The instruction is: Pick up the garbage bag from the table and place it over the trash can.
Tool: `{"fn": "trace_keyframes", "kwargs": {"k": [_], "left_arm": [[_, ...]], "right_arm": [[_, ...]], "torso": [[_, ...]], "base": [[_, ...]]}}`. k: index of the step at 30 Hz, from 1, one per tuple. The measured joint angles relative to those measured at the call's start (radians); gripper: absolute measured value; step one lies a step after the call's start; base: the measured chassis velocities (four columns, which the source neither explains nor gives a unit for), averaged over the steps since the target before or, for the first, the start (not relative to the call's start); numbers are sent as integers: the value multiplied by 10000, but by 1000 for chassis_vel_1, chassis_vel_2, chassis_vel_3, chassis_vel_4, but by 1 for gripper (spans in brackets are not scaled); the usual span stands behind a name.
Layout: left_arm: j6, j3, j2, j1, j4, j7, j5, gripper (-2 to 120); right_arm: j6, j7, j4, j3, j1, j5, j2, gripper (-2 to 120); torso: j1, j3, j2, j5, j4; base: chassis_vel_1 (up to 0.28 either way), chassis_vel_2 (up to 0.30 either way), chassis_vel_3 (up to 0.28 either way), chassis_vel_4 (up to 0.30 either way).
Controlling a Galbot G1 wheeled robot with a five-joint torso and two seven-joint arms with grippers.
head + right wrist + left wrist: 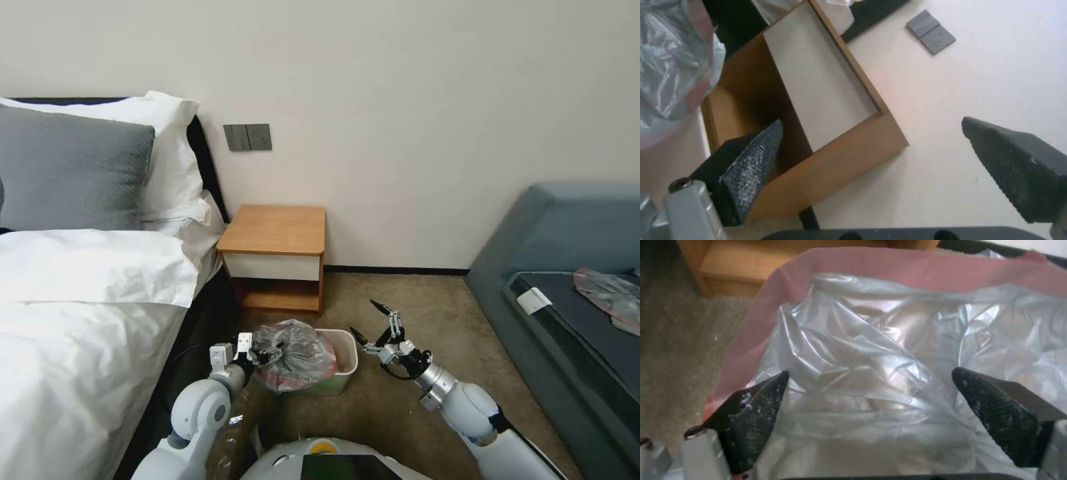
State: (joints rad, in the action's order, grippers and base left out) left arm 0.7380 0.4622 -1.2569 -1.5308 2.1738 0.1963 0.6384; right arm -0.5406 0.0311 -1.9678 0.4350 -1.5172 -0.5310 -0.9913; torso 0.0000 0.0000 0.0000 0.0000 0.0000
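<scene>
Bag (871, 350): thin glossy wrinkled plastic. Table (277, 230): smooth matt wood. Bin (347, 353): smooth plastic. Finger pads (753, 420): rough, textured black.

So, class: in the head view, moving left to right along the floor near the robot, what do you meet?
Left pincer → garbage bag, bunched on the bin's left part → uncovered end of the trash can → right pincer, open above the carpet.

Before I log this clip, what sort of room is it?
Most likely a bedroom, perhaps a hotel room: a bed with white linen and pillows, a small wooden nightstand beside it, and a blue-grey couch on carpet.
</scene>
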Motion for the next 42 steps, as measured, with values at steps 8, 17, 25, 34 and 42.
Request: {"fn": "trace_keyframes", "kwargs": {"k": [8, 17, 25, 34, 42], "left_arm": [[-9, -128, -76, 78, -208, -65, 23, 91], [-17, -285, -168, 270, -424, -73, 166, 89], [-24, -331, -295, 335, -635, -15, 159, 70], [-26, -347, -384, 404, -754, 68, 25, 39], [-30, -419, -442, 334, -883, 43, -356, 9]], "right_arm": [[1, -18, -1, 27, -51, 4, -40, 100], [1, -32, -36, 96, -76, 20, -66, 100], [0, -39, -40, 136, -96, 39, -105, 100], [-11, -45, -29, 169, -106, 102, -97, 100], [8, -45, -108, 172, -120, 150, -27, 100]], "torso": [[0, 0, 0, 0, 0], [0, 0, 0, 0, 0], [0, 0, 0, 0, 1], [0, 0, 0, 0, 0], [0, 0, 0, 1, 1]], "base": [[0, 0, 0, 0], [0, 0, 0, 0], [0, 0, 0, 0], [0, 0, 0, 0], [0, 0, 0, 0]]}}
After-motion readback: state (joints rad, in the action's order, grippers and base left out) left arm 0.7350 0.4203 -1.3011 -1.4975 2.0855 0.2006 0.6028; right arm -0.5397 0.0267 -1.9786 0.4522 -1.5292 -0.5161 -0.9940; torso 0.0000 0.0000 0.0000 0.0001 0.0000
